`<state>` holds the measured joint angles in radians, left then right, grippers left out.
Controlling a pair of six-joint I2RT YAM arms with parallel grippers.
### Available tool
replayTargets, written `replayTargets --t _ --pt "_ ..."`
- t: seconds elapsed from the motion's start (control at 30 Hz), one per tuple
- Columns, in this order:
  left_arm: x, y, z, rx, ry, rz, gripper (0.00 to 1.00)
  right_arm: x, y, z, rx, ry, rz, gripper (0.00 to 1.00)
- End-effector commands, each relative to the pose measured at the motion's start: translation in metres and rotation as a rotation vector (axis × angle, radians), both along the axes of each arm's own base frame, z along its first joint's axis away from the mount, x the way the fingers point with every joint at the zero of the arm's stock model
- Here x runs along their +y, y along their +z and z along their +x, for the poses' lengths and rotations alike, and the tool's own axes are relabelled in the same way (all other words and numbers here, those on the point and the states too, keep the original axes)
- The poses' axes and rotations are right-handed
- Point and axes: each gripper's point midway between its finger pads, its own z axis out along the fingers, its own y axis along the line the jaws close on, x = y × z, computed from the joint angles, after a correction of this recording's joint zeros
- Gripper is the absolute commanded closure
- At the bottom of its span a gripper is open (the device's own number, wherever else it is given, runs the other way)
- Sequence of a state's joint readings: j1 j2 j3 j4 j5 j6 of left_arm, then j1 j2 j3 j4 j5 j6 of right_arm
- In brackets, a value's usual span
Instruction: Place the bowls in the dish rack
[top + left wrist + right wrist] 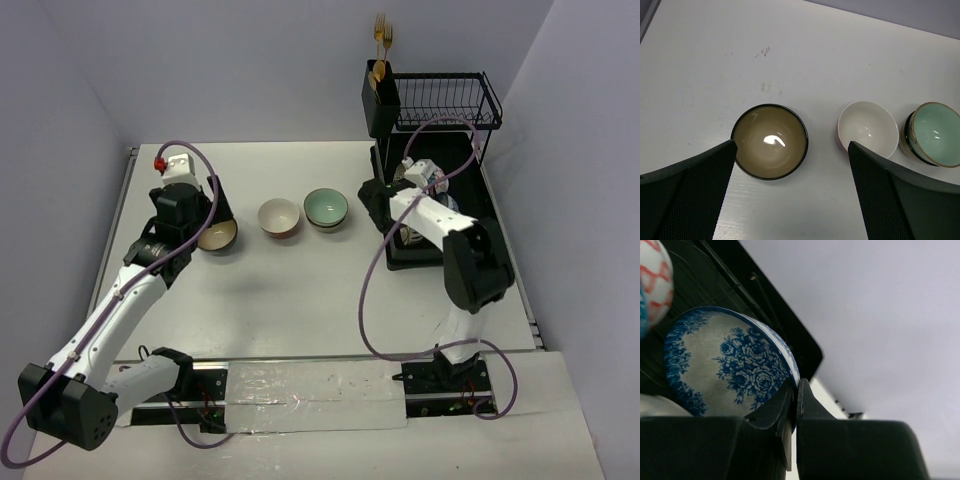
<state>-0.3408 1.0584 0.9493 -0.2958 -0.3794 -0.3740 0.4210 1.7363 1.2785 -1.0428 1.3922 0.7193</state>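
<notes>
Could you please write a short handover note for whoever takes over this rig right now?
Left gripper: open, above the tan bowl, not gripping it.
Right gripper: shut on the blue patterned bowl by its rim, at the dish rack.
Done: a red-and-white patterned bowl appears racked.
Left: seat and release the blue one, then load the tan bowl, white bowl and mint green bowl from the table.

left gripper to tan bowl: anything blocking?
Nothing visible. The left gripper hangs open over the tan bowl, with no object between them. The white bowl sits beside it, apart, close to one finger in the wrist view.
</notes>
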Motion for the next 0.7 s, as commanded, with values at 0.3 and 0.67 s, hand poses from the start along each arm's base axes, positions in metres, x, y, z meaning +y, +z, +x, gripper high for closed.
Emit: replayTargets --t 0.3,0.67 --pt "0.005 0.011 -0.004 -0.061 0.021 0.042 0.01 -0.012 0.031 0.007 -0.151 0.001 -0.177 1.0" --pt "0.004 0.013 -0.006 -0.07 0.022 0.056 0.01 -0.019 0.054 0.006 -0.192 0.018 -0.25 1.0"
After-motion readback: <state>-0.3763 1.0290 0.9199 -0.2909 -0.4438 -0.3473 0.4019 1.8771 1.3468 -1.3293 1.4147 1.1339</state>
